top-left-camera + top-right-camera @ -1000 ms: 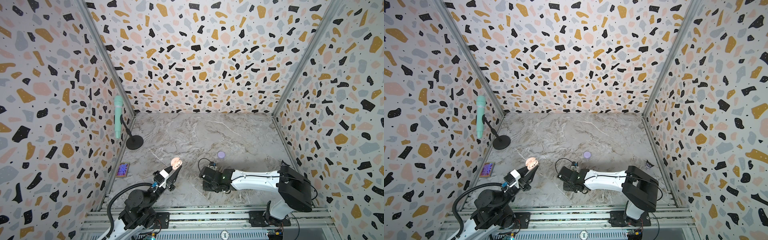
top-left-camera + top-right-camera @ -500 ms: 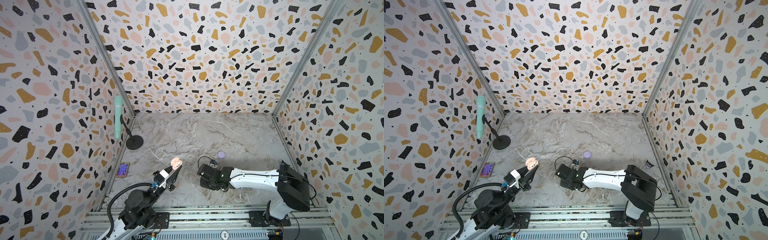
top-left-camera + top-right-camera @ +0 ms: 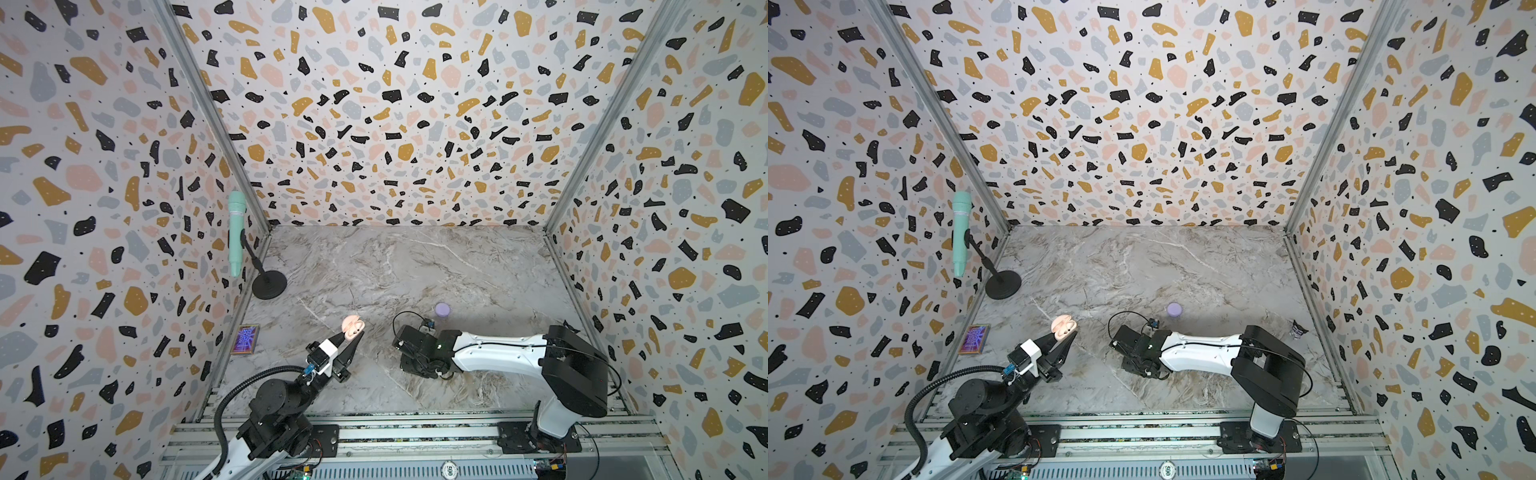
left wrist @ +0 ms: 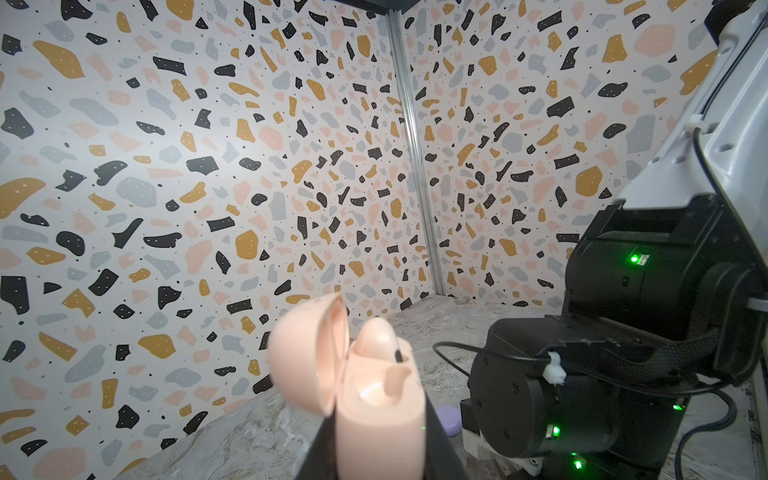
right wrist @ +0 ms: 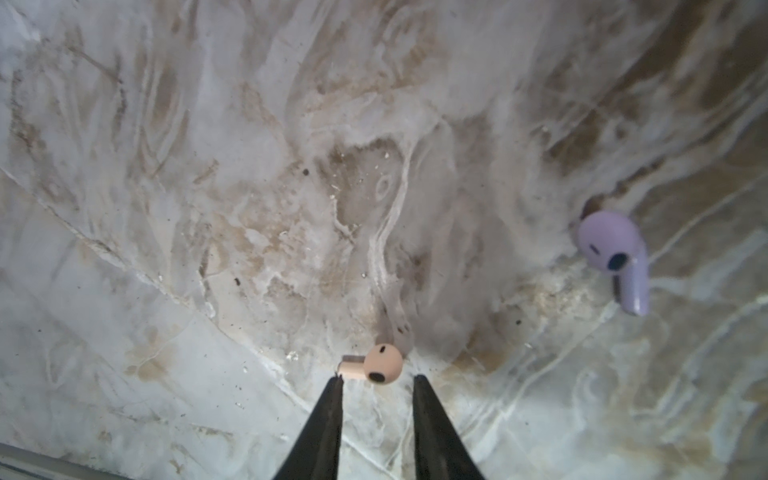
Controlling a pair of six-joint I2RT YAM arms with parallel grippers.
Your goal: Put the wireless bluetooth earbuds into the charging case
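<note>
Top views first. The left gripper [image 3: 351, 332] is clamped on the pink case [image 3: 353, 325] and holds it up off the marble table [image 3: 415, 266], lid open. The right gripper [image 3: 417, 361] points down at the table near the middle. Its tips are tucked under its own body, so the jaws can't be read from up here. A round lavender case [image 3: 442, 309] sits on the table just behind it.

Left wrist cam: the case is a glossy peachy-pink shell, sitting upright between the black fingers. The lid [image 4: 309, 357] is hinged back to one side, and one matching docked bud [image 4: 376, 338] pokes out of the top.

Right wrist cam: the jaws are apart and gripping nothing. The loose pink bud [image 5: 382, 365] lies on the table just ahead of the tips, in line with the gap. Its stem lies sideways, with the end right by one fingertip. The head is round with a dark oval spot. A lavender bud [image 5: 615, 257] lies well off to the side.
</note>
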